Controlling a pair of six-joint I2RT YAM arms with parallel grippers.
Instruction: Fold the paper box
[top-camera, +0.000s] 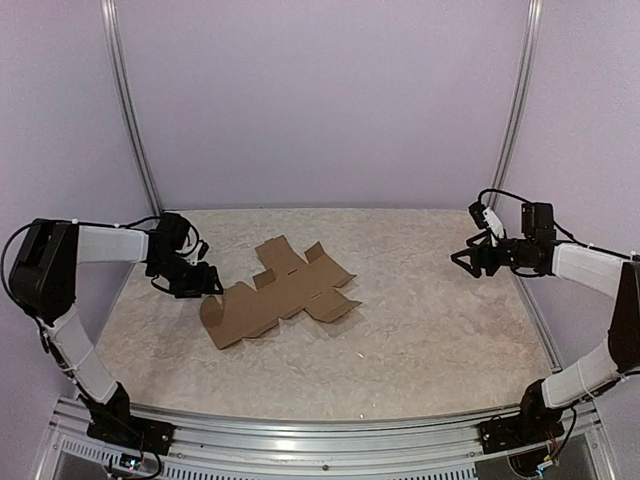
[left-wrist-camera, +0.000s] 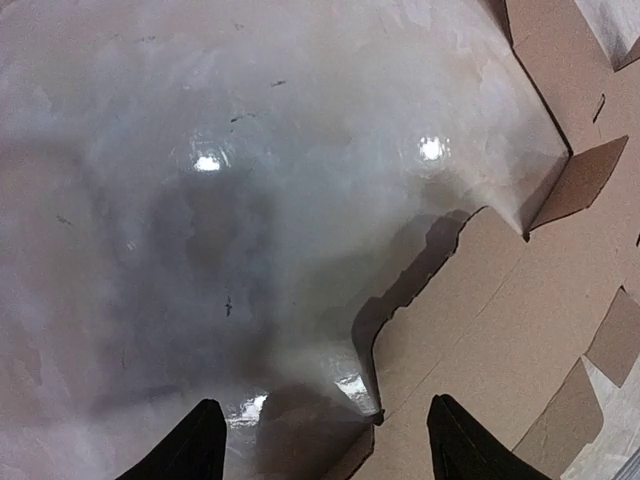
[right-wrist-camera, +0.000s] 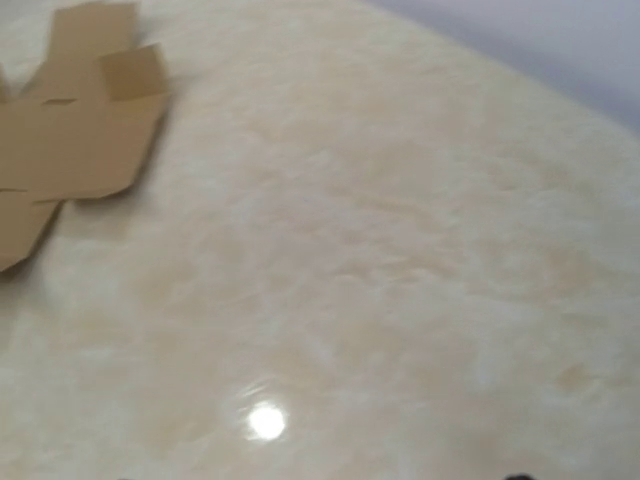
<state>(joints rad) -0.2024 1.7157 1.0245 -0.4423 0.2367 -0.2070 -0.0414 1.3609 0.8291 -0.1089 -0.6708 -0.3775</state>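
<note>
The paper box (top-camera: 283, 294) lies as a flat brown die-cut sheet left of the table's middle, its flaps spread out and its left end curled up a little. My left gripper (top-camera: 210, 283) hangs low at that left end, open. In the left wrist view its two dark fingertips (left-wrist-camera: 198, 445) straddle a corner of the paper box (left-wrist-camera: 480, 340), with the right finger over the cardboard. My right gripper (top-camera: 462, 260) hovers open far to the right, well away from the sheet. In the right wrist view, only the paper box (right-wrist-camera: 85, 130) shows at the top left.
The marbled tabletop (top-camera: 430, 330) is ringed by pale walls, with metal posts (top-camera: 130, 110) at the back corners. An aluminium rail (top-camera: 320, 435) runs along the near edge between the two arm bases.
</note>
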